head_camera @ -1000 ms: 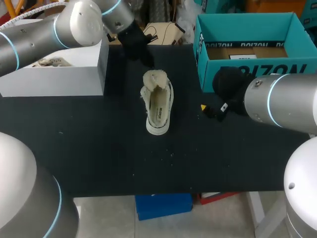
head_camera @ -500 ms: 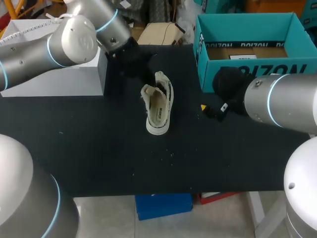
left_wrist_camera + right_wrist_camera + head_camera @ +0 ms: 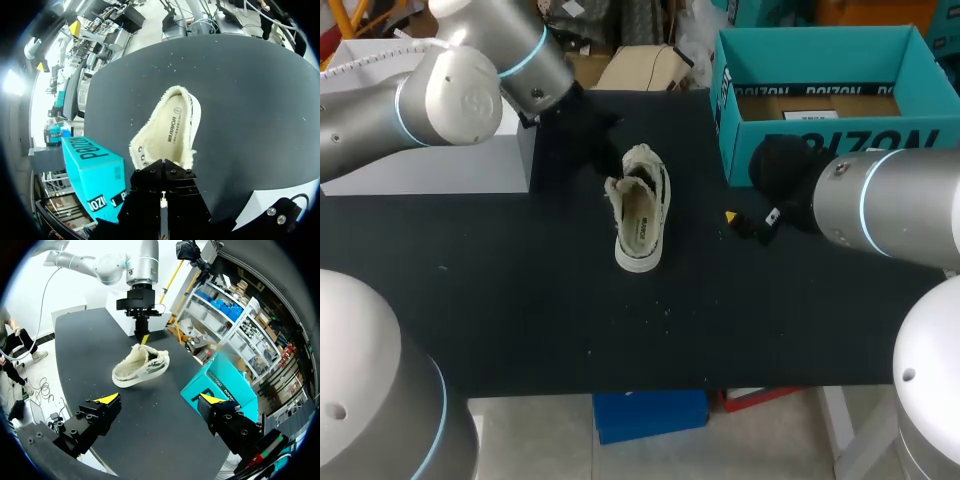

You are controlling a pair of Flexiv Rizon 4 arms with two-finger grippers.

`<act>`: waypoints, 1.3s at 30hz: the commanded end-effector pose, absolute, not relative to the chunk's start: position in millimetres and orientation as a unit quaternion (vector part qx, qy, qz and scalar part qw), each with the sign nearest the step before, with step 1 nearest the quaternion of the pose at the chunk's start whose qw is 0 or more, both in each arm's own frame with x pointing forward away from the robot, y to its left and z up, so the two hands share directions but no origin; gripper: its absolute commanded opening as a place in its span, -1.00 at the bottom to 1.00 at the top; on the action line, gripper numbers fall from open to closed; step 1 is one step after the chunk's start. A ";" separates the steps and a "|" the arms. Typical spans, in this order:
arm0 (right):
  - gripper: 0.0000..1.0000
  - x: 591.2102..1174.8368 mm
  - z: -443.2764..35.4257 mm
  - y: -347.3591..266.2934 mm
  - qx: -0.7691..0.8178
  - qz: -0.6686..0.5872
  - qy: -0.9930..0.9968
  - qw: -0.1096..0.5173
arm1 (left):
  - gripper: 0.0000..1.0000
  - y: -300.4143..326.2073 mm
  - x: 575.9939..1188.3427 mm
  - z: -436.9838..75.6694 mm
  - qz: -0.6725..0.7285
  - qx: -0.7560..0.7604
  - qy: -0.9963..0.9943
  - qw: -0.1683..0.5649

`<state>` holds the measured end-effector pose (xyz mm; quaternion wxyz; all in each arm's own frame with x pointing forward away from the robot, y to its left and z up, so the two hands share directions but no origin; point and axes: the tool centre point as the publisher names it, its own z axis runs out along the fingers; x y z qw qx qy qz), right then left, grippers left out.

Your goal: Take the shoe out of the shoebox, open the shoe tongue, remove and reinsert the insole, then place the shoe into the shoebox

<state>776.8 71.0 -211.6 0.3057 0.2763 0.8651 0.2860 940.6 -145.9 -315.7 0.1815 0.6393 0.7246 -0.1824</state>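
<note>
There were two shoes, one blue-green shoebox, one white box and one black table. There were two arms. Each arm had one claw, so there were two claws in all.

The shoe by the left claw was out of the shoebox. It lay on the table with its fuzzy inside showing. The left claw was right at the front of the shoe's opening, touching the fuzzy edge. Its two fingers were squeezed together on that edge, so it was grasping the shoe. The heel pointed away from the left claw. The white box sat beside the left arm, apart from the shoe.

The right claw was let go. Its two fingers were spread wide, and nothing was between them. The shoe lay ahead of the right claw, well apart from it. The shoebox stood near the right claw, off to one side of it.

A second before, the left claw had been a little way beyond the front of the shoe. The shoe had sat flat then, and its fuzzy front was spread out wide. Since then the left claw had come in close to the fuzzy edge. The front of the shoe looked pulled up and narrower, and the side with the lace holes showed more. The heel had stayed in the same spot. The right arm and the right claw had not moved. The shoebox and the white box had stayed put too.
</note>
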 end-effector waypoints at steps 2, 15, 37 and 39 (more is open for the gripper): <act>1.00 776.4 -212.9 71.3 0.277 0.287 0.865 0.306 | -1.00 -136.6 937.4 -311.1 -0.161 0.641 0.728 0.181; 1.00 776.4 -212.9 71.3 0.277 0.287 0.865 0.306 | -1.00 -152.9 945.3 -348.0 -0.143 0.663 0.719 0.150; 1.00 776.4 -212.9 71.3 0.277 0.287 0.865 0.306 | -1.00 -147.5 953.1 -329.1 -0.150 0.672 0.702 0.183; 1.00 776.4 -212.9 71.3 0.277 0.287 0.865 0.306 | -1.00 -149.0 959.1 -332.7 -0.150 0.669 0.706 0.178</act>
